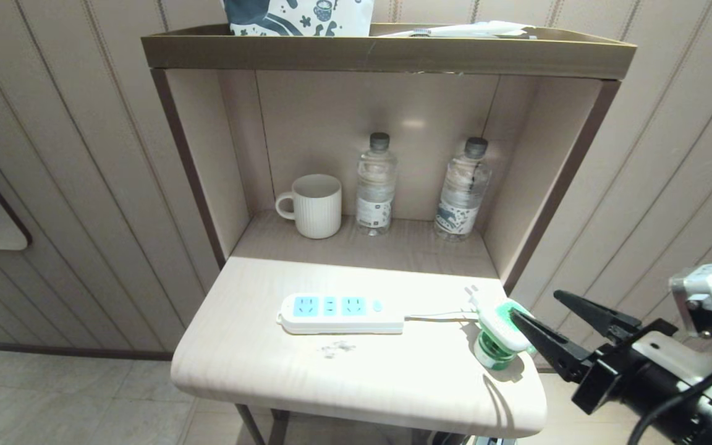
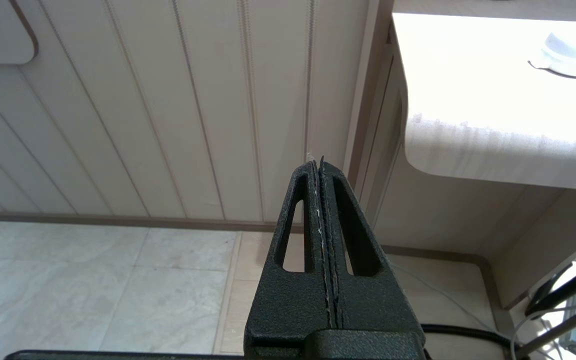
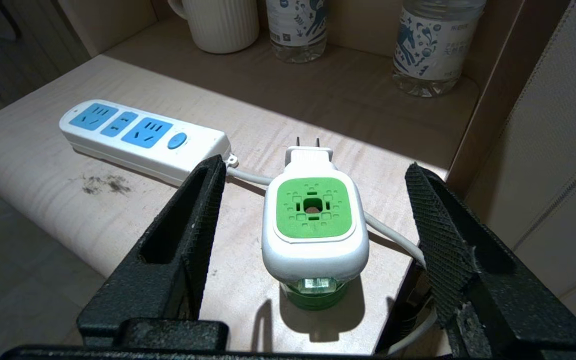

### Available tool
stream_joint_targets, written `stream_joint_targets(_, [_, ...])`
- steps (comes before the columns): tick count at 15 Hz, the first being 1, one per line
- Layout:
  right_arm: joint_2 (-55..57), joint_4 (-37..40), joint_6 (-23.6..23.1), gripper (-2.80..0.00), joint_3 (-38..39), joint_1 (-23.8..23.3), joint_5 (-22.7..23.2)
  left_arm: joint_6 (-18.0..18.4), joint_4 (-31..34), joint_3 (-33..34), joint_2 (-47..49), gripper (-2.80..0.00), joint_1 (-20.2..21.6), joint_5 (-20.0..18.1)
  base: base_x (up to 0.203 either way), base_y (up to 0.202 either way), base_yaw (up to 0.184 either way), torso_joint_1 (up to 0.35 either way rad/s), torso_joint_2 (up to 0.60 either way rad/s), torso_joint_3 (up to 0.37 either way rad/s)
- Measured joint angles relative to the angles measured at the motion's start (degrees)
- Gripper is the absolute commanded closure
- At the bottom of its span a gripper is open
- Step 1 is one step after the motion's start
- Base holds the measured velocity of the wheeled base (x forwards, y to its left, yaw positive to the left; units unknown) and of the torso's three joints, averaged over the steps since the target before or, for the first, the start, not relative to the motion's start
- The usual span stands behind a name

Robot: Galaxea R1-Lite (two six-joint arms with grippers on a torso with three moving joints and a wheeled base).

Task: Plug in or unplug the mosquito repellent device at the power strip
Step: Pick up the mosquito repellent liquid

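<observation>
Mosquito repellent device [image 3: 315, 227] standing unplugged between the spread fingers of the right gripper [image 3: 315, 220].

It is standing upright on the table [image 1: 257, 364], right of the power strip [image 1: 339, 313]; no finger is touching it. The left gripper [image 2: 321, 167] is hanging pressed together beside the table.

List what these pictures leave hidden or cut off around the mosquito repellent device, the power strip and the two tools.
- Mosquito repellent device: its bottle is mostly hidden under the white head in the right wrist view; the open right tool covers part of it in the head view.
- Power strip: where its cord ends is hidden behind the right tool's finger.
- Left tool: shut, absent from the head view.
- Items on the shelf top: cut off by the head view's upper edge.
</observation>
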Motion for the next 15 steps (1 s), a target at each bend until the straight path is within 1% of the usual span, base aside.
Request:
stream_joint_targets(3, [6.3,-11.4,-0.1,-2.8,3.3,0.5,-0.9,0.0,0.0,0.0,0.0,0.0,0.0,0.0,0.0,0.0,0.0,0.0,0.0,0.0])
stream_joint_targets(4, [8.3,-15.2,-0.1,-2.8,4.2,1.0,-1.9,0.0,0.0,0.0,0.0,0.0,0.0,0.0,0.0,0.0,0.0,0.0,0.0,0.0])
stream_joint_targets(5, [10.2,-17.1,0.0,-2.8,4.9,2.1,-3.5,0.0,0.0,0.0,0.0,0.0,0.0,0.0,0.0,0.0,0.0,0.0,0.0,0.0])
stream_joint_targets(7, [12.7,-17.4,0.0,-2.8,5.6,4.4,-7.3,0.0,0.0,0.0,0.0,0.0,0.0,0.0,0.0,0.0,0.0,0.0,0.0,0.0])
stream_joint_targets(11, [14.4,-17.4,-0.3,-2.8,5.9,6.1,-8.4,0.0,0.0,0.0,0.0,0.0,0.0,0.0,0.0,0.0,0.0,0.0,0.0,0.0])
stream_joint_targets(15, [15.5,-17.4,0.0,-2.8,5.5,6.1,-8.7,0.0,0.0,0.0,0.0,0.0,0.0,0.0,0.0,0.0,0.0,0.0,0.0,0.0])
